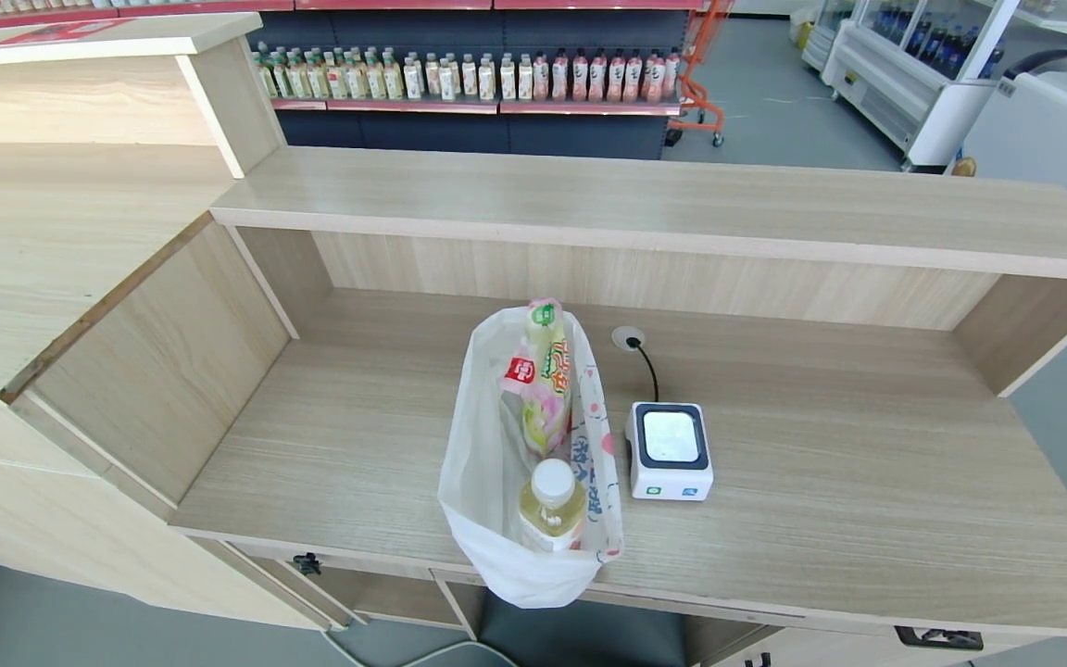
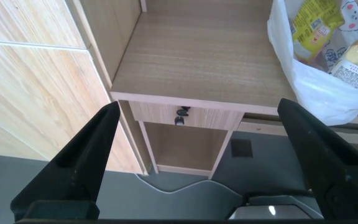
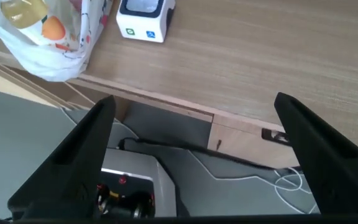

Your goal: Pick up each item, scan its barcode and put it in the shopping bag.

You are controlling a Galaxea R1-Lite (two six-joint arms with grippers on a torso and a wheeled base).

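A white plastic shopping bag (image 1: 487,463) stands on the wooden counter (image 1: 867,482), overhanging its front edge. Inside it are a yellow drink bottle with a white cap (image 1: 552,505) and a green-and-pink snack packet (image 1: 545,380) standing upright. The white barcode scanner (image 1: 669,449) sits just right of the bag, its cable running to a hole in the counter. My left gripper (image 2: 197,155) is open, held higher than the counter top, in front of its left part, with the bag (image 2: 316,74) off to one side. My right gripper (image 3: 197,155) is open too, higher than the counter's front edge, near the scanner (image 3: 143,18) and bag (image 3: 48,43).
A raised wooden ledge (image 1: 682,204) runs along the back of the counter, and a side panel (image 1: 163,371) closes its left. Drawers with locks (image 2: 180,118) sit under the counter front. Store shelves with bottles (image 1: 459,79) and a freezer (image 1: 922,65) stand beyond.
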